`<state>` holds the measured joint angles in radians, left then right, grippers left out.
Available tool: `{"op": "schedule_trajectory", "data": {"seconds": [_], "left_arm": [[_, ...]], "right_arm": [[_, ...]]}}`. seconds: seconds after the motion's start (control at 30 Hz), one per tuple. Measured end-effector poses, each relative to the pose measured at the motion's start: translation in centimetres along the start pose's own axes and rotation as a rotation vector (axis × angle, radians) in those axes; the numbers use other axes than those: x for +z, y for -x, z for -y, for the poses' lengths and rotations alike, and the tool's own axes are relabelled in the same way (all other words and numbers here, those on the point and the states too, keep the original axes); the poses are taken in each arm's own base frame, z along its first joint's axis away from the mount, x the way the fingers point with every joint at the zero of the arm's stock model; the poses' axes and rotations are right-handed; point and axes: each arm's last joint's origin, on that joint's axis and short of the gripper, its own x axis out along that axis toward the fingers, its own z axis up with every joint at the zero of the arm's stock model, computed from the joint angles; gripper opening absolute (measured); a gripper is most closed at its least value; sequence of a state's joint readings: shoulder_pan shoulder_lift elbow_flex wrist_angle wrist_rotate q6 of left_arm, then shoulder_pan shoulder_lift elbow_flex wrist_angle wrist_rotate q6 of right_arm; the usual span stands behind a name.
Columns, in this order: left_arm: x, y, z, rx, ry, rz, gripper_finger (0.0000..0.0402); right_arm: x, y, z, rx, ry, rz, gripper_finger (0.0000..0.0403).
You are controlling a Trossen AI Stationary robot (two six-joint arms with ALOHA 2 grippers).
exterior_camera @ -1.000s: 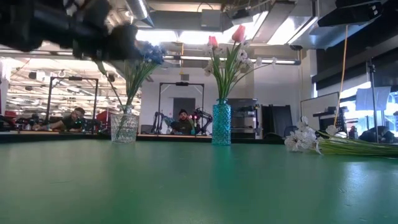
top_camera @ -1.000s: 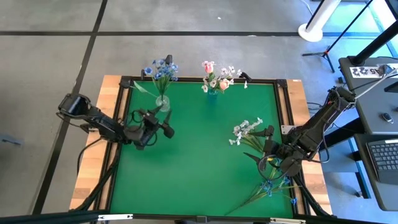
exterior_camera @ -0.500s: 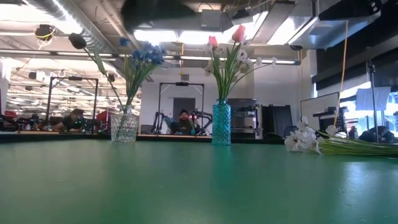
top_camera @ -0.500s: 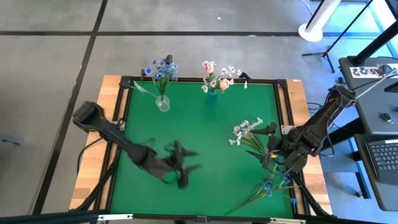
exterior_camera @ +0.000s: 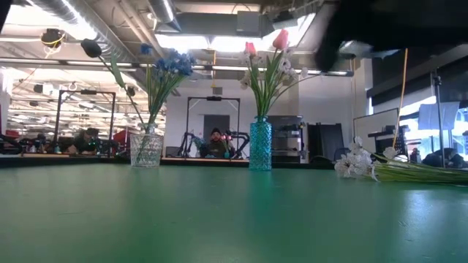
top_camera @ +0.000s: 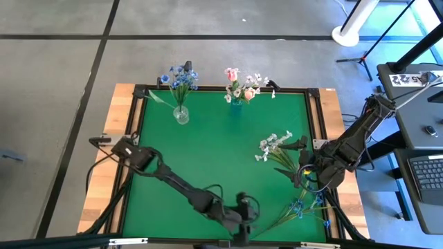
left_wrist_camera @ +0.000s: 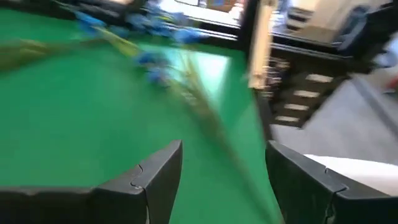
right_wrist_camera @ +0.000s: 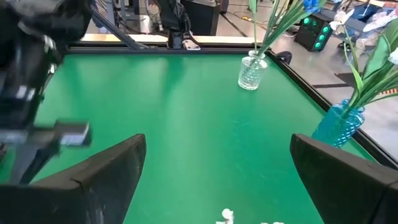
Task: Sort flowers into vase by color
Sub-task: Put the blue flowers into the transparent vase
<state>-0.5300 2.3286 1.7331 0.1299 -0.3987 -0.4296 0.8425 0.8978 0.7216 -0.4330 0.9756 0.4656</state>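
Two vases (top_camera: pixel 181 115), no legible labels.

Left hand (top_camera: pixel 243 223) stretched low over green bench (top_camera: pixel 208 152) near front edge, beside blue flowers (top_camera: pixel 299 207); right hand (top_camera: pixel 304 178) over white spray (top_camera: pixel 275 144) stems.

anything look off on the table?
Nothing spilled or damaged. Both vases, clear and blue, stand upright. White sprays and blue flowers lie loose, unsorted, near the right gripper. Left gripper is open, empty, by their stems.
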Motion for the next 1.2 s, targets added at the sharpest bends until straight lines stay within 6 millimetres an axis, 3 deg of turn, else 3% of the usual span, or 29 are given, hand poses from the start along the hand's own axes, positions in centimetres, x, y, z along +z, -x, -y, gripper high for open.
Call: {"op": "schedule_trajectory", "data": {"seconds": [0.17, 0.33, 0.63, 0.87, 1.0, 1.13, 1.2], "left_arm": [[0.2, -2.3, 1.7, -0.123, 0.047, -0.017, 0.0223], [-1.7, -3.6, 1.9, -0.132, 0.054, -0.097, 0.0223], [-4.0, -4.1, 2.0, -0.107, 0.017, -0.169, 0.0223], [-4.6, -3.9, 1.4, -0.021, -0.015, -0.238, 0.0223], [-2.4, -1.1, 2.4, 0.112, -0.151, -0.218, 0.0223], [3.3, 6.2, 4.5, 0.311, -0.288, -0.113, 0.0223], [5.2, 9.4, 5.0, 0.393, -0.305, -0.058, 0.0223]], "right_arm": [[0.1, 0.0, -0.1, 0.006, -0.013, 0.008, 0.0397], [0.1, 0.0, -0.1, 0.006, -0.015, 0.009, 0.0397], [0.2, 0.0, -0.1, 0.007, -0.027, 0.012, 0.0397], [0.4, 0.1, -0.3, 0.054, -0.048, 0.006, 0.0397], [2.6, 0.9, -0.6, 0.197, -0.060, -0.022, 0.0397], [5.4, 2.2, -0.1, 0.276, -0.044, -0.061, 0.0397], [6.6, 2.9, 0.2, 0.302, -0.032, -0.091, 0.0397]]}}
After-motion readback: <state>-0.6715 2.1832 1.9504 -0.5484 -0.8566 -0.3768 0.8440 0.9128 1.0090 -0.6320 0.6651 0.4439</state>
